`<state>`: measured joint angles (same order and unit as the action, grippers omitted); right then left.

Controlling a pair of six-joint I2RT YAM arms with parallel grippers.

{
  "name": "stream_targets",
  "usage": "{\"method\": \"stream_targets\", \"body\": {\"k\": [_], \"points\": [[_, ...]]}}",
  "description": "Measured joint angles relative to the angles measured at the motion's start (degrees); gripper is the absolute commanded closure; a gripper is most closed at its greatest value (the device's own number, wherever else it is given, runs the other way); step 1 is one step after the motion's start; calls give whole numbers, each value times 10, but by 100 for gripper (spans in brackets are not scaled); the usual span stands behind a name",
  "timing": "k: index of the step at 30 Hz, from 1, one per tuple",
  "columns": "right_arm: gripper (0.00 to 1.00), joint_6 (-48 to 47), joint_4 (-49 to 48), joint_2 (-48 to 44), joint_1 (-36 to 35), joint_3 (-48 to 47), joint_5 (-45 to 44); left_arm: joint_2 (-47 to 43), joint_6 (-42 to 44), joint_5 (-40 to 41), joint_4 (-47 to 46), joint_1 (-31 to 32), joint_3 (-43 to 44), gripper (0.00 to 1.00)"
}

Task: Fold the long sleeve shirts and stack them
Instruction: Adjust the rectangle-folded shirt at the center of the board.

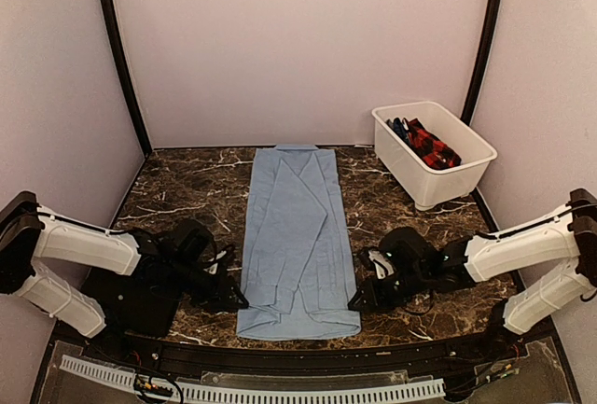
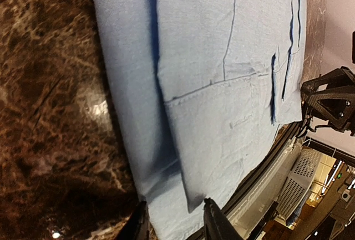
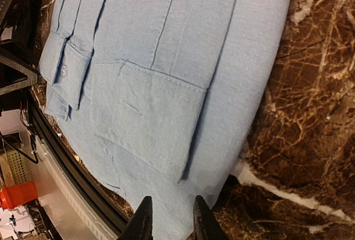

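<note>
Your dark brown marble table (image 1: pixel 187 189) carries the plain light-blue long sleeve shirt (image 1: pixel 297 236), folded into a long strip down its middle. Your left arm (image 1: pixel 89 250) and right arm (image 1: pixel 513 255) reach in low, flanking the shirt's near hem. The white plastic bin (image 1: pixel 438 175) sits back right, and bare marble shows on either side of the shirt. The left gripper (image 2: pixel 175 209) and right gripper (image 3: pixel 171 207) stand narrowly apart over the hem corners. The cloth lies flat between the fingers, ungripped.
</note>
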<state>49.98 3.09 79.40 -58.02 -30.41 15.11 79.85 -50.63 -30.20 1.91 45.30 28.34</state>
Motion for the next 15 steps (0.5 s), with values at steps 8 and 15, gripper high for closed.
{"method": "stream_targets", "body": {"k": [8,15], "points": [[76,14,14,-70,-9,17,3,-59,0,20,63,0,4,67],[76,18,-3,-33,-48,17,15,-59,-8,26,74,0,5,67]]}}
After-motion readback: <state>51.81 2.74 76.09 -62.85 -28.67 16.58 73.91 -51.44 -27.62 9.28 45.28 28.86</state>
